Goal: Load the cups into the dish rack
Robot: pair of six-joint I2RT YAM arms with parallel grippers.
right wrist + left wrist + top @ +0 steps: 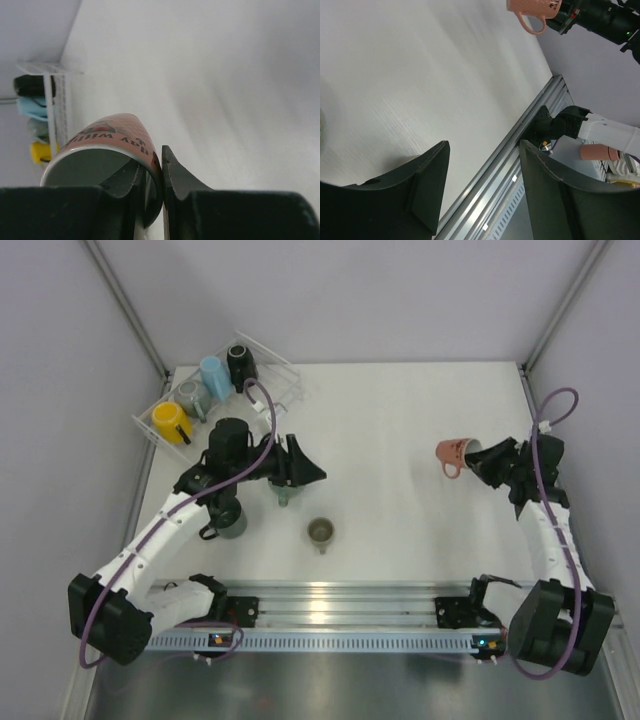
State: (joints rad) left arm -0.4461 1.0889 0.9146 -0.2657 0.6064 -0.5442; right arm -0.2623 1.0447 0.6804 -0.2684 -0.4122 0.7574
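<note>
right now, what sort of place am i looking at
Likely a robot lab test cell, not a kitchen: white table walled by blank panels, aluminium mounting rail along its near edge, clear dish rack holding cups.

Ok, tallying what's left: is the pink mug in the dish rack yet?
No, the pink mug is far to the right of the dish rack, its rim pinched between the right fingers.
</note>
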